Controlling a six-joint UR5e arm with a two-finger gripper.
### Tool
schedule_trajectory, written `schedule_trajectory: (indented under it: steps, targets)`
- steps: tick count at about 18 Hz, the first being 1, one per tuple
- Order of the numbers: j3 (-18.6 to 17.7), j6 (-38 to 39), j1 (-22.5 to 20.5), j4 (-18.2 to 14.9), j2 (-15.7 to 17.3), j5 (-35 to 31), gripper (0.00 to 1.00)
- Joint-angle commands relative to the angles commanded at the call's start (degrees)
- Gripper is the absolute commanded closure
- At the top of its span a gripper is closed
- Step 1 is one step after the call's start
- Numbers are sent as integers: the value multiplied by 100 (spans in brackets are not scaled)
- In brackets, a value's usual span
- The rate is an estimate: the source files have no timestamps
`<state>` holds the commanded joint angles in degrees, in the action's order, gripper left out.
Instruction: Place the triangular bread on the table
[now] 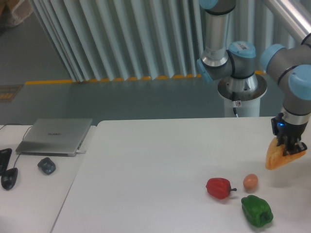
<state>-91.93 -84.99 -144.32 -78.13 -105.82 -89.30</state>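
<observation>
Two-finger gripper pinching the orange-yellow wedge-shaped triangular bread from above; the wedge hangs tilted, long axis sloping down-left, clear above the plain white tabletop, right of the small tan egg-like ball.

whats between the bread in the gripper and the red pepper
In the camera view, the small egg-like ball lies between the triangular bread, held by the gripper, and the red pepper; the rest is bare white table.
</observation>
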Motion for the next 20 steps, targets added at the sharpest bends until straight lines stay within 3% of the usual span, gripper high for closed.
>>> schedule_trajectory:
  steps: [7, 9, 10, 11, 12, 16, 20]
  targets:
    - [-378, -9, 44, -18, -79, -227, 61]
    - [-361, -44, 53, -9, -105, -386, 35]
    - [-352, -9, 53, 0, -123, -387, 34]
    - [-308, 0, 53, 0, -132, -387, 23]
    - [-273, 0, 53, 0, -158, -378, 0]
    - [52, 9, 62, -9, -132, -334, 0]
    - [385, 0, 132, 588, -141, -36, 0]
